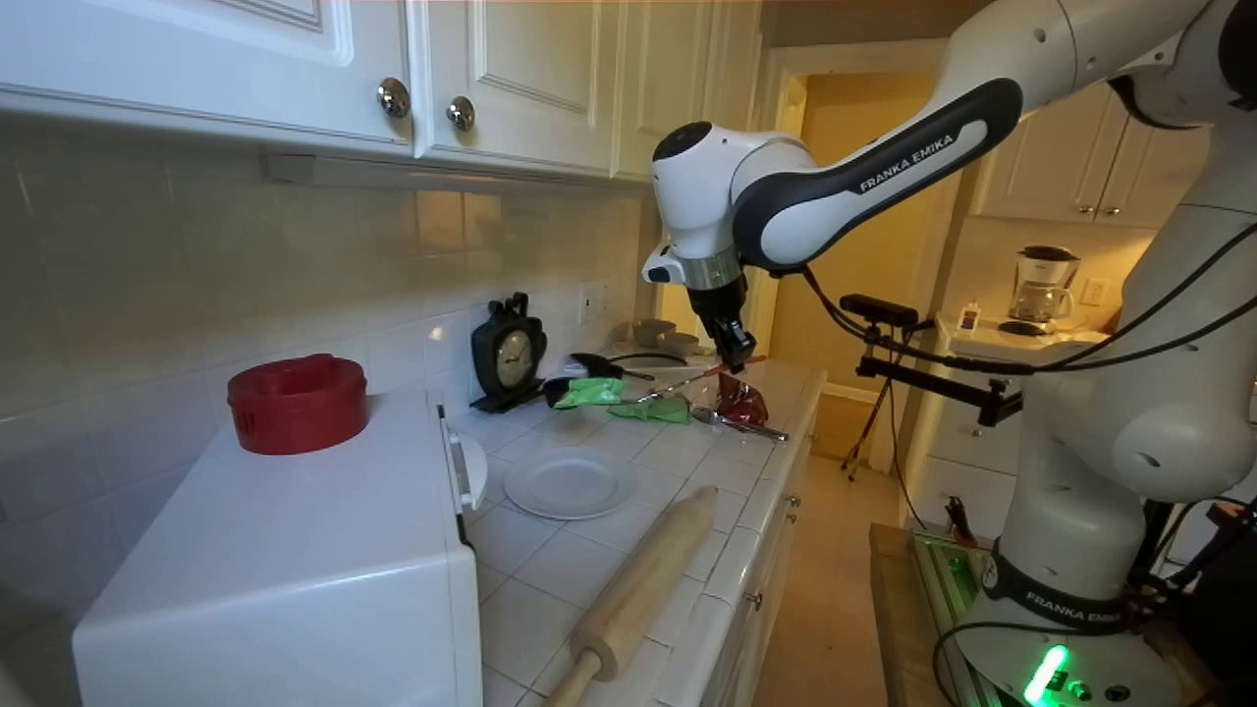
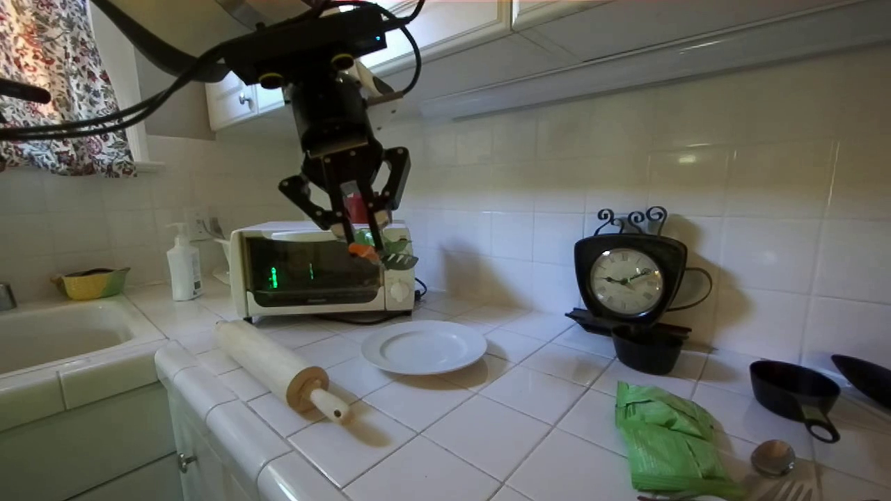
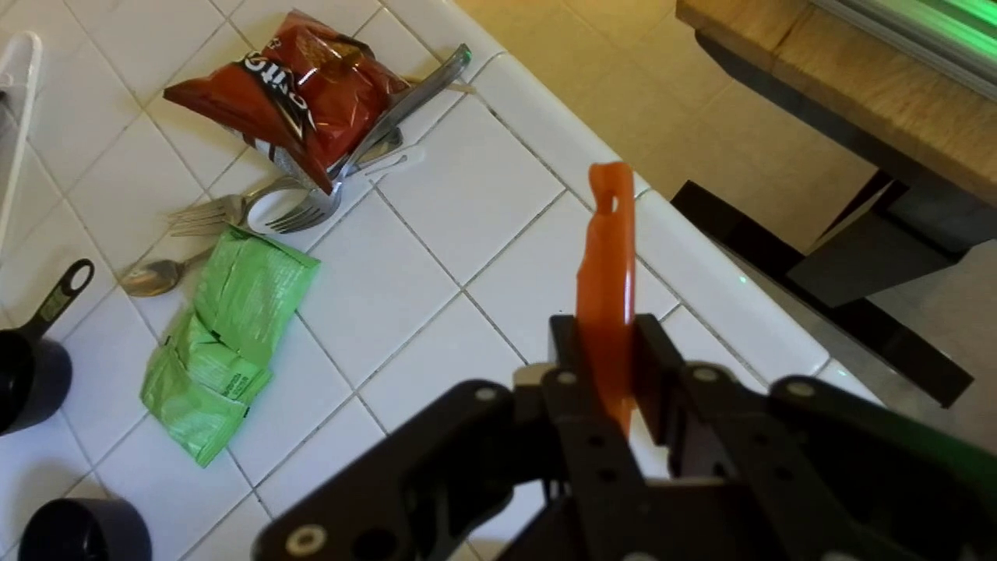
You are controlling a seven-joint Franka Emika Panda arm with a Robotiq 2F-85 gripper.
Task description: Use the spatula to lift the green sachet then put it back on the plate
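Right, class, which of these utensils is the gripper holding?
The orange-handled spatula, clamped in the gripper; the forks and spoon lie ungripped on the counter.

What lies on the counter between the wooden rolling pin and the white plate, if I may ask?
Only bare white tile lies between the rolling pin and the white plate, as both exterior views show.

plate [image 2: 423,346]: smooth, glossy | green sachet [image 1: 593,391]: crinkled, shiny | spatula [image 3: 609,265]: glossy plastic handle | rolling pin [image 2: 268,362]: matt wood
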